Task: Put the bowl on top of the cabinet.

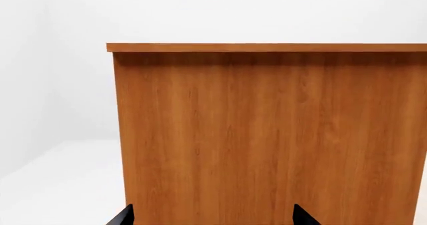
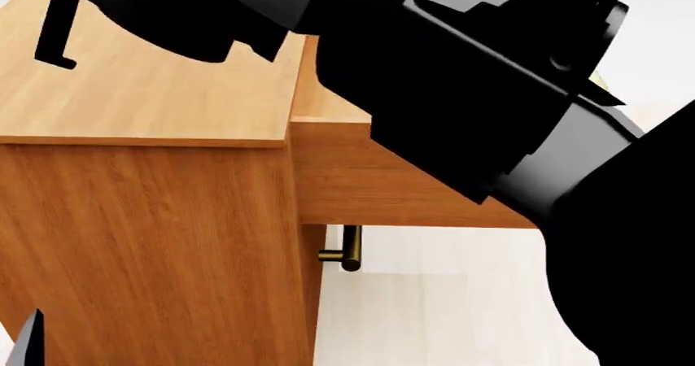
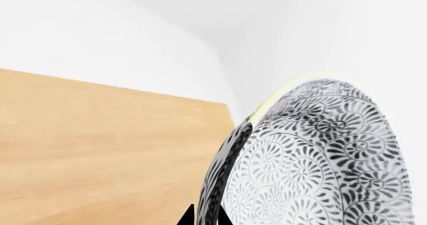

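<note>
The bowl (image 3: 313,160), white with a dense dark leaf pattern, fills the right wrist view and stands on edge. My right gripper (image 3: 205,218) is shut on its rim, one dark fingertip on each side of the wall. Beneath and beyond it lies the cabinet's flat wooden top (image 3: 100,150). In the head view my right arm (image 2: 489,89) reaches over the cabinet (image 2: 152,98) and hides the bowl. My left gripper (image 1: 213,221) is open, its fingertips (image 1: 123,216) spread wide, with nothing between them, facing the cabinet's plain side panel (image 1: 267,135).
A brass bar handle (image 2: 343,256) sticks out from the cabinet front below the top's overhang. White walls meet in a corner behind the cabinet (image 3: 220,50). Pale floor (image 2: 434,301) lies beside the cabinet.
</note>
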`<state>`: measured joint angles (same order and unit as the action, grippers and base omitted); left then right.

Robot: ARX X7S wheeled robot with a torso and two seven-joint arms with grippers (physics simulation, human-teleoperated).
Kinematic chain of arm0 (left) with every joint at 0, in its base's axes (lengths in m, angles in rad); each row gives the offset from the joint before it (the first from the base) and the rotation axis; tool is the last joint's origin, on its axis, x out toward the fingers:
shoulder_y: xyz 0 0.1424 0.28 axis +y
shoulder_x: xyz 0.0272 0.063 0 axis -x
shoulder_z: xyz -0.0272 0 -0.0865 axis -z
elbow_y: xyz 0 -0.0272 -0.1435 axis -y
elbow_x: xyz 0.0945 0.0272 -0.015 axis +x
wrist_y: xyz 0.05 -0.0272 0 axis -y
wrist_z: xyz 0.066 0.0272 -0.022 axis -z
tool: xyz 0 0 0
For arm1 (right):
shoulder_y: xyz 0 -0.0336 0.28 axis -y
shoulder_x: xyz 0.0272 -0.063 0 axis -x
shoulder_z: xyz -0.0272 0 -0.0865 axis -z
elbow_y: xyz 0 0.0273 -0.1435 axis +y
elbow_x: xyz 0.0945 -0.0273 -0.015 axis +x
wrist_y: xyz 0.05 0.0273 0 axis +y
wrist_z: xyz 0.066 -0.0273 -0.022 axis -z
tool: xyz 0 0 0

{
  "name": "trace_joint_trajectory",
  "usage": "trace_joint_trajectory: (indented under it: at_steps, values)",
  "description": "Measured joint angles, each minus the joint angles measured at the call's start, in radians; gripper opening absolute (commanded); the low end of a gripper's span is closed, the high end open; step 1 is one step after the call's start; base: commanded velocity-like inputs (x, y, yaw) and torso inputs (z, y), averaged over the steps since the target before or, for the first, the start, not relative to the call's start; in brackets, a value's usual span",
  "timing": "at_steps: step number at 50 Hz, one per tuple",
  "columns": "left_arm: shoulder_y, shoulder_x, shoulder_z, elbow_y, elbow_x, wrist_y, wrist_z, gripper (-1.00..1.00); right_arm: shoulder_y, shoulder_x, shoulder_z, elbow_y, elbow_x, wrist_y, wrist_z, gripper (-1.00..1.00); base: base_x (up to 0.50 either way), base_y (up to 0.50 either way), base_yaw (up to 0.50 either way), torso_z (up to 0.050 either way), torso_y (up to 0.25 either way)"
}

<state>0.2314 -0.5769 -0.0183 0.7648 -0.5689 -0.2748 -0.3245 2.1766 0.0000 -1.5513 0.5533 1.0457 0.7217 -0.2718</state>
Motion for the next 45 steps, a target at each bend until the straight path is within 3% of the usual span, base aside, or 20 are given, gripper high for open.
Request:
trace_joint_trajectory:
  at_steps: [45]
  values:
    - [-0.001,-0.008,-0.006,0.0,-0.004,0.006,-0.014,1.0,-0.119,0.0,0.001,-0.07,-0.108,0.006,-0.08,-1.0,0.0,0.0,0.0,0.0,0.0]
